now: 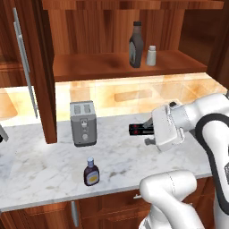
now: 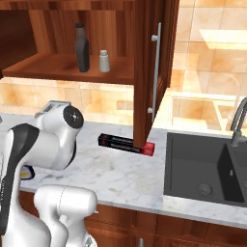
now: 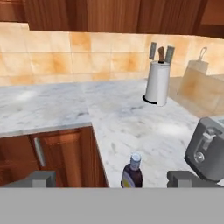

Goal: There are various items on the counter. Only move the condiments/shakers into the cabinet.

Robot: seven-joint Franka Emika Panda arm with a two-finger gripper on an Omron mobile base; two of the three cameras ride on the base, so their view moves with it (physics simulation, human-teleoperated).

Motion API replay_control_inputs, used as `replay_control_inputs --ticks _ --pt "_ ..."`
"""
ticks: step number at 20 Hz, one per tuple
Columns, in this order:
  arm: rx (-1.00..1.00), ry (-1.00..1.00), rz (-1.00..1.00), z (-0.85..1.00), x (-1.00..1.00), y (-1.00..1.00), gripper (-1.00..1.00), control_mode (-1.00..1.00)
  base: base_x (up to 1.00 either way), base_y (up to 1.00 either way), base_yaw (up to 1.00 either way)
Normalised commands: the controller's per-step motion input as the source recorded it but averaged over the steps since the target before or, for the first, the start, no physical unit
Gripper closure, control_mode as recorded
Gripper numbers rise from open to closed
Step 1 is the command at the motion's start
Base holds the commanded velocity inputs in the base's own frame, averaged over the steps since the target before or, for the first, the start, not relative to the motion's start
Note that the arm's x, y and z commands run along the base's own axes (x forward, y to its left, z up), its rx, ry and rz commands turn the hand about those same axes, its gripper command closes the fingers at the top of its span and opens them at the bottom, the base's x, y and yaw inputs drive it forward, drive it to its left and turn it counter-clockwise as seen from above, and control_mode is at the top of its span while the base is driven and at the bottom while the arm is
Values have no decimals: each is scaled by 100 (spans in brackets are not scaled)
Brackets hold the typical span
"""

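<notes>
toaster (image 3: 209,151) cropped at right edge, dark box (image 1: 140,129) partly behind arm

Sauce bottle (image 1: 136,44) and shaker (image 1: 151,55) side by side on the cabinet (image 1: 112,67) shelf; small bottle (image 1: 91,171) on the counter (image 1: 44,156), near of the toaster (image 1: 83,122).

White robot arm (image 1: 210,129) rises from the near edge, elbow bent, forearm reaching left. Its wrist (image 1: 166,127) is level, well above the surface. The gripper (image 3: 111,178) points left, jaws spread wide apart, holding nothing.

sauce bottle (image 2: 82,47), shaker (image 2: 104,61) on cabinet shelf (image 2: 53,67)
</notes>
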Motion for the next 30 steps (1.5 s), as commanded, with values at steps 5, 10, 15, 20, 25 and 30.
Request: replay_control_inputs --ticks 5,10,15,20,25,30 --pt "0 0 22 -39 18 9 -100 -100 0 0 0" --pt "1 0 20 -46 14 26 -100 -100 0 0 0" --pt "2 0 19 -45 21 30 -100 -100 0 0 0" --pt "1 0 10 -39 19 32 -100 -100 0 0 0" --pt "0 0 4 -39 24 31 -100 -100 0 0 0" --pt "0 0 2 -43 19 26 -100 -100 0 0 0"
